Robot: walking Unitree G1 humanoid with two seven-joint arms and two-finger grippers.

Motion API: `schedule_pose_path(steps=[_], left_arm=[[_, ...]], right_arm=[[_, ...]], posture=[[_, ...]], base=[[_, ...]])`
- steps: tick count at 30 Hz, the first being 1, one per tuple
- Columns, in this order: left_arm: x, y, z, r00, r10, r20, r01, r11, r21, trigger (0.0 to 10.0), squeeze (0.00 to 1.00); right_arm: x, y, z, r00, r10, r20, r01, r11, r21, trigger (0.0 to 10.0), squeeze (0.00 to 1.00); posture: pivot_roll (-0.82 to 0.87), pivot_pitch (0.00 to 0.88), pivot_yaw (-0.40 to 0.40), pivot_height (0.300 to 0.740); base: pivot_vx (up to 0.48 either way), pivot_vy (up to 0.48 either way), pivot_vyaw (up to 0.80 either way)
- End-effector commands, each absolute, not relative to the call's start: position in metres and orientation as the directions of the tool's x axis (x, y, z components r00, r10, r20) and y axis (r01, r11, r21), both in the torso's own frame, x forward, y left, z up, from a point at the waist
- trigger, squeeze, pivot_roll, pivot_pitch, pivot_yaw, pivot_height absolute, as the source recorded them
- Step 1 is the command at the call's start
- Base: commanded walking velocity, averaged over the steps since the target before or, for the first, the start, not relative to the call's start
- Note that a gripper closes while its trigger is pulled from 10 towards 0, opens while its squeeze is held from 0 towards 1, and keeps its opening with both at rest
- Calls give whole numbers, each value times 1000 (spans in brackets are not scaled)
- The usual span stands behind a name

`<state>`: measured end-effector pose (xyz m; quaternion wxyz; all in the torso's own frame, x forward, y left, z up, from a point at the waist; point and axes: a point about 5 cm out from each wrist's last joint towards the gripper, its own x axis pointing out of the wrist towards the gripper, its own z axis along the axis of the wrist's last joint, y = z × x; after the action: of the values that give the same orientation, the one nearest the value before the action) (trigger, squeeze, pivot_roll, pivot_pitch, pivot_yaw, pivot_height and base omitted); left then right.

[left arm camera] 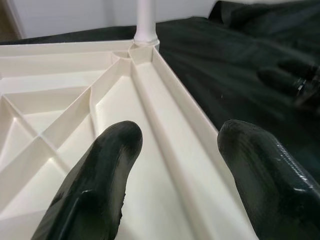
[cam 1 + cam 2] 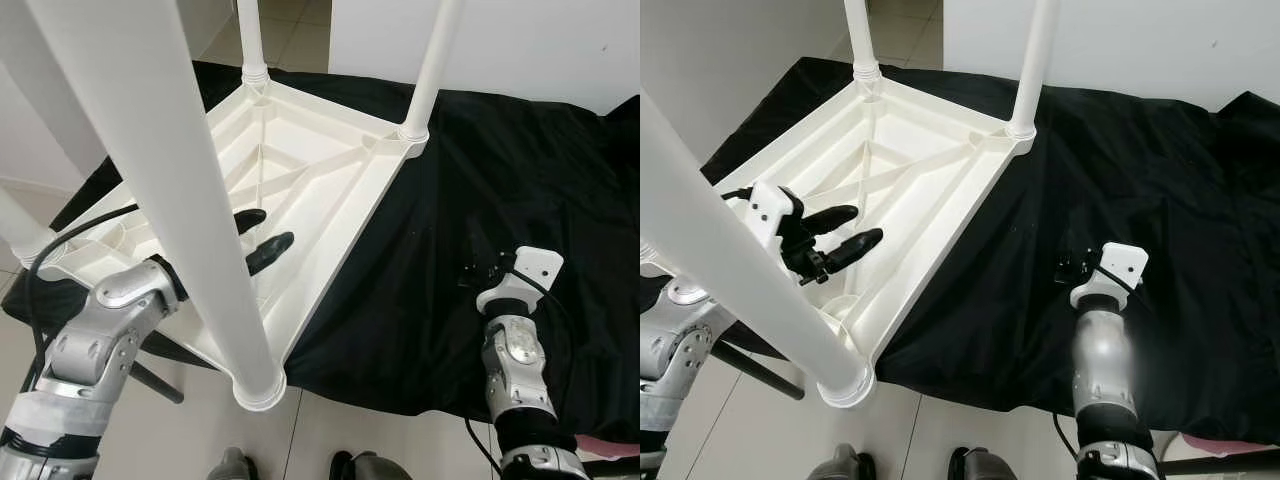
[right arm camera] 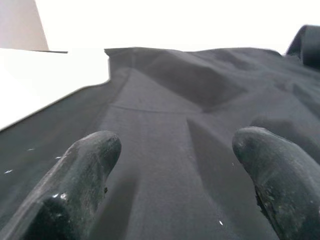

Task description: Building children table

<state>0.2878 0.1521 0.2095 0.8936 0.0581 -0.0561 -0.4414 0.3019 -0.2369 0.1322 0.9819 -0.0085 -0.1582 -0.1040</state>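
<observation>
A black cloth covers a work table. The white table lies upside down on it, at about ten o'clock in the head views. Its legs stick up: two far ones at twelve o'clock, and one near leg very close to the camera, hiding part of the left arm. A dark bar pokes out under the table at seven o'clock.

The left gripper reaches over the ribbed underside of the table, its fingers spread apart with nothing between them. The right gripper hovers low over the cloth at four o'clock, fingers apart and empty.
</observation>
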Motion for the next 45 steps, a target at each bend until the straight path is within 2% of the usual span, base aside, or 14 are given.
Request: schedule_pose_path(steps=[1, 5, 11, 19, 22, 23, 26, 28, 35, 42, 45], left_arm=[[286, 154, 208, 558, -829, 22, 815, 553, 173, 10000, 0], [287, 163, 209, 550, -835, 5, 816, 539, 209, 10000, 0], [280, 177, 210, 536, -844, -13, 803, 506, 315, 10000, 0], [262, 186, 197, 436, -892, -121, 857, 371, 358, 10000, 0], [259, 187, 194, 417, -897, -145, 868, 345, 358, 10000, 0], [255, 189, 191, 380, -907, -181, 890, 305, 340, 10000, 0], [251, 191, 189, 352, -913, -207, 901, 270, 339, 10000, 0], [247, 195, 183, 318, -911, -263, 906, 210, 368, 10000, 0], [246, 200, 168, 277, -886, -372, 919, 130, 373, 10000, 0], [250, 197, 158, 270, -872, -409, 922, 112, 371, 10000, 0], [259, 191, 149, 305, -849, -431, 907, 120, 404, 10000, 0]], right_arm=[[298, -239, 128, 934, -207, 292, 209, 978, 23, 10000, 0], [288, -240, 136, 931, -162, 327, 166, 986, 15, 10000, 0], [270, -227, 157, 922, -14, 387, 0, 999, 37, 10000, 0], [261, -212, 167, 917, 132, 376, -146, 989, 8, 10000, 0], [260, -210, 169, 916, 151, 373, -164, 986, 4, 10000, 0], [259, -209, 171, 913, 171, 371, -182, 983, -6, 10000, 0], [259, -208, 172, 911, 184, 369, -193, 981, -11, 10000, 0], [259, -208, 173, 911, 197, 362, -205, 979, -15, 10000, 0], [255, -206, 175, 916, 220, 337, -227, 974, -19, 10000, 0], [254, -207, 176, 918, 215, 334, -222, 975, -19, 10000, 0], [254, -205, 177, 919, 219, 327, -225, 974, -19, 10000, 0]], posture=[[11, 153, 24, 740], [11, 155, 22, 740], [10, 154, 19, 740], [12, 149, 15, 740], [12, 152, 12, 740], [15, 156, 11, 740], [14, 157, 12, 740], [15, 161, 13, 740], [7, 163, 19, 740], [0, 165, 23, 740], [-11, 171, 26, 740]], base=[[0, 0, 0], [0, 0, 0], [0, 0, 0], [0, 0, 0], [0, 0, 0], [0, 0, 0], [0, 0, 0], [0, 0, 0], [0, 0, 0], [0, 0, 0], [0, 0, 0]])
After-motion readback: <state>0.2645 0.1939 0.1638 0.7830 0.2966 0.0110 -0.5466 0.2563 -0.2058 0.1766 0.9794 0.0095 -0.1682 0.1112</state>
